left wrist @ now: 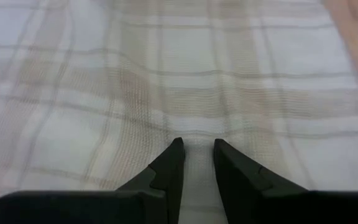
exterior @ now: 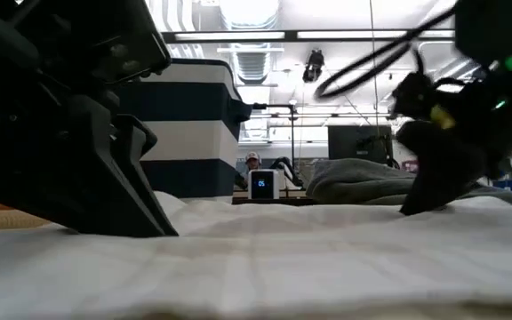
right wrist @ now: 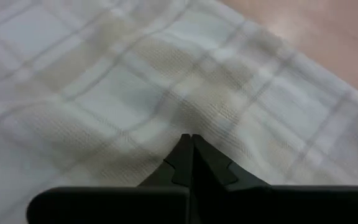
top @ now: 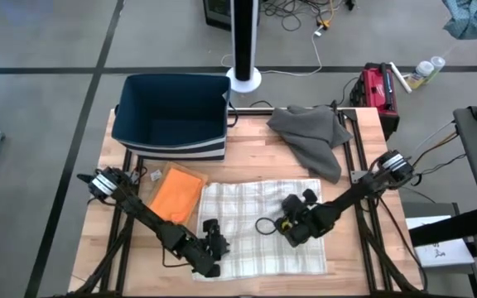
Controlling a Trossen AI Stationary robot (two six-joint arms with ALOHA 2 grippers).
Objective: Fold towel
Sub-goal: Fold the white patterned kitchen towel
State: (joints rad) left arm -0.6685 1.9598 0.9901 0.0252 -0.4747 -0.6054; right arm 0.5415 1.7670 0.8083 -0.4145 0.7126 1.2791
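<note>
A white plaid towel [top: 263, 228] lies spread flat on the wooden table [top: 247, 161], and both grippers are down on it. My left gripper [top: 214, 246] is on the towel's near left part. Its fingertips [left wrist: 197, 146] stand a narrow gap apart with cloth showing between them. My right gripper [top: 288, 232] is on the towel's middle right part, its fingers [right wrist: 191, 138] shut tip to tip. The low view shows the left gripper [exterior: 140, 222] and the right gripper [exterior: 416, 204] both reaching the cloth. My left gripper rests its two parted fingertips on the towel's top surface [left wrist: 197, 132], well inside the edges. The fingers slant down onto it. The towel stays lying on the table, with faint creases running toward the tips. My right gripper presses its shut fingertips onto the towel's surface [right wrist: 194, 121], slanting down from the table's right side. Creases fan out from the tips. Nothing shows between the fingers, and the cloth lies on the table.
An orange cloth [top: 176, 194] lies just left of the towel. A navy bin with a striped base [top: 172, 116] stands at the far left, and a crumpled grey cloth [top: 309, 132] lies at the far right. Bare wood shows between the towel and the bin.
</note>
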